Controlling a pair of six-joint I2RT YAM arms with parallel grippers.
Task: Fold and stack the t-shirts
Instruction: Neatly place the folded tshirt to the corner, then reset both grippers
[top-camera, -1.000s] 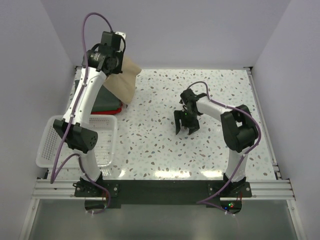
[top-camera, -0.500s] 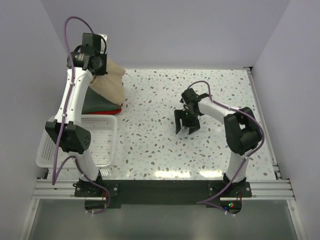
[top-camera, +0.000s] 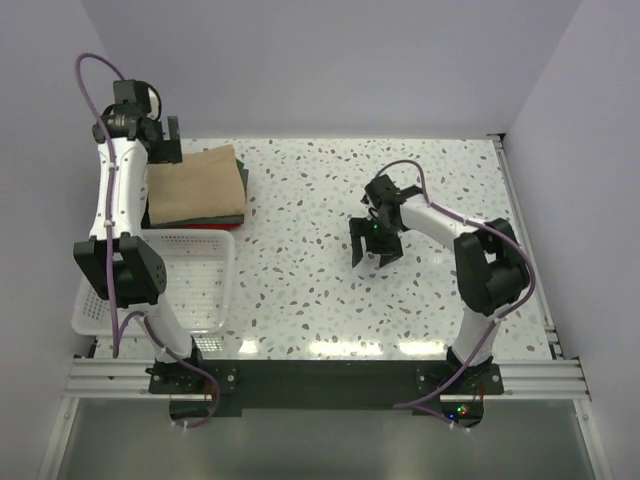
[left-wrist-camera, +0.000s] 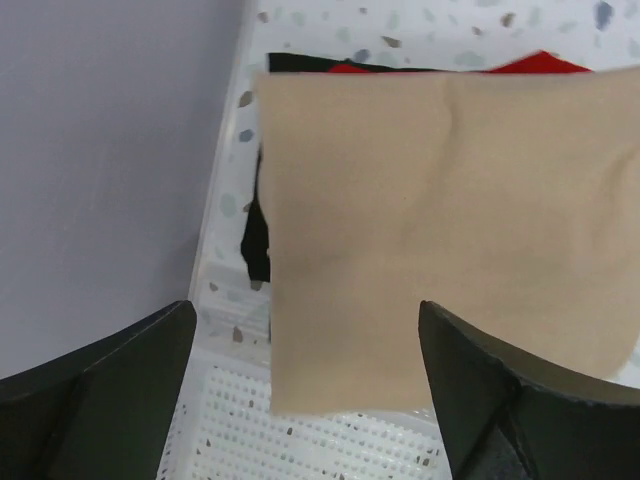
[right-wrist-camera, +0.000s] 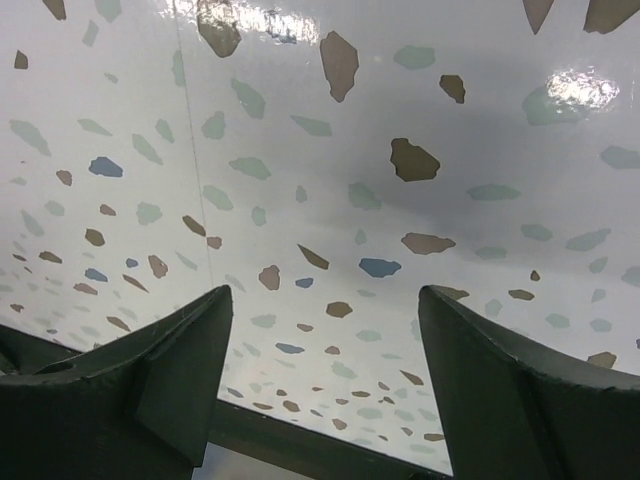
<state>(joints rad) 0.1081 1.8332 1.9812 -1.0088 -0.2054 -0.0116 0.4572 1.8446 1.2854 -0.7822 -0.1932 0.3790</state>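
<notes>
Reference: white mesh basket (top-camera: 228, 275), near-left on the speckled table (top-camera: 320, 300).

- Left gripper (left-wrist-camera: 305, 305): above the far-left end of the pile, beyond the basket's far rim. Jaws are spread wide with nothing between them. The cloth below lies flat and free of my fingers.
- Tan t-shirt (top-camera: 195, 182): folded into a neat rectangle on top of the pile, just beyond the basket. In the wrist view its near edge overlaps the basket's rim.
- Dark grey-green t-shirt (top-camera: 243, 200): under the tan one, showing as a band along the side nearest the basket.
- Red t-shirt (top-camera: 215, 225): at the bottom, only a thin edge showing.
- Right gripper (top-camera: 373, 262): well to the right of the basket, pointing down at bare table. Jaws are parted and hold nothing.

Progress, my judgement: three shirts are folded and stacked. I see no loose shirt on the table or in the visible part of the basket; my left arm hides some of it. The task looks at or near its end, with at most squaring the pile left.
</notes>
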